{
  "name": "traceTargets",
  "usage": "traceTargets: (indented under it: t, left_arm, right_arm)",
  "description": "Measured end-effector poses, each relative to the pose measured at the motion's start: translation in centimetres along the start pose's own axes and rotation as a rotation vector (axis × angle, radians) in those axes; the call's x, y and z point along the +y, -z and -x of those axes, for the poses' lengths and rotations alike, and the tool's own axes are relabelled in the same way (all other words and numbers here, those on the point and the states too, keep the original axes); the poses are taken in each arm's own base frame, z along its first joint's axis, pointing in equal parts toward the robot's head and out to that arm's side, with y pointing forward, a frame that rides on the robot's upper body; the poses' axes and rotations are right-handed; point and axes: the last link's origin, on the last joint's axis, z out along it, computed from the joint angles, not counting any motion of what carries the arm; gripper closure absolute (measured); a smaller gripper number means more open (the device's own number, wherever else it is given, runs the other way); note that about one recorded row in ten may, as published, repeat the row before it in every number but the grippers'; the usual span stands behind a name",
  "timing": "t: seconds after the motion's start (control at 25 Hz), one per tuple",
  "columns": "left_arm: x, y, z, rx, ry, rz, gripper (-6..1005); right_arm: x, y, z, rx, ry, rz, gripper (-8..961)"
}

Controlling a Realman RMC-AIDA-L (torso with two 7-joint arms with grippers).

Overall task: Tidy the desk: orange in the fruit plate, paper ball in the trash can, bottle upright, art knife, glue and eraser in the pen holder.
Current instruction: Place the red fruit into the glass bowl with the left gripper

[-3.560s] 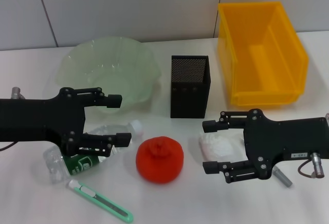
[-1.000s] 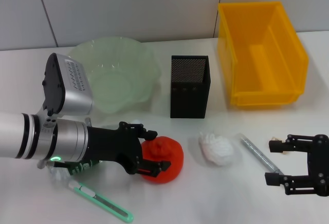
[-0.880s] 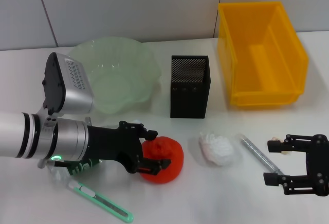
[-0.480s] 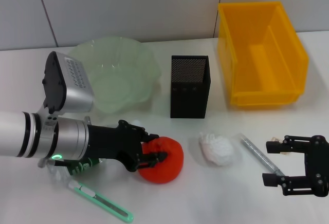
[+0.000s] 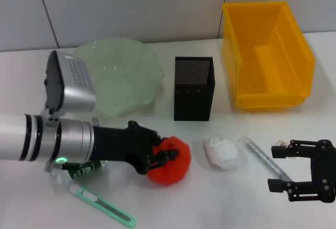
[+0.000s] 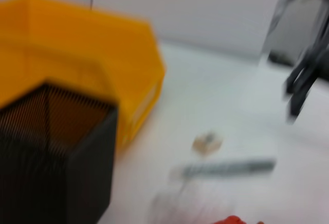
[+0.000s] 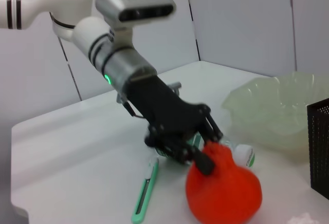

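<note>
Head view — left gripper clenched on orange; right gripper spread, idle.

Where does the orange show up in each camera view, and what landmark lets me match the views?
Head view: the orange lies front of centre, held by the left gripper.
Left wrist view: only a red sliver at the bottom edge.
Right wrist view: low, right of centre, fingers closed on its top.
Shared landmark: the black mesh pen holder.
</note>
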Motion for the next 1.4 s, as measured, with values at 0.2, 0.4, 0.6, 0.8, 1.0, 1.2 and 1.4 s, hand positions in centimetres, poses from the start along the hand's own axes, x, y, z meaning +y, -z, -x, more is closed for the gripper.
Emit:
traceTargets:
  t: [0.2,0.4,0.6,0.8,1.0,1.2,1.4]
  left_arm:
    - [0.6,2.2,-1.9,0.137,-0.004,0.021,747]
    - [-0.5,5.6,-3.1,0.262,-0.007,-0.082,746]
    - [-4.0,9.9,-3.2,0.448,0.100,-0.312,745]
    - [-6.1,10.7,-2.8,0.513,0.165,-0.436,744]
    - [-7.9,9.2,-2.6,0.491,0.189,-0.511,743]
    - [-9.2,6.9,-1.9,0.415,0.196,-0.559,741]
    - [-9.9,5.6,-1.4,0.355,0.183,-0.609,740]
  right_arm:
    - [0.0,0.1,-0.1,0.003,-0.002,-0.002,185]
    - [0.0,0.1,-0.2,0.004,-0.002,-0.006,185]
    - [0.0,0.0,-0.3,0.001,-0.009,-0.004,185]
    - [0.1,-0.1,-0.4,-0.002,-0.017,0.000,184]
    - [0.1,-0.2,-0.5,-0.005,-0.021,0.004,184]
    - [0.1,-0.2,-0.5,-0.005,-0.023,0.004,184]
    - [0.2,-0.3,-0.6,-0.009,-0.032,0.009,185]
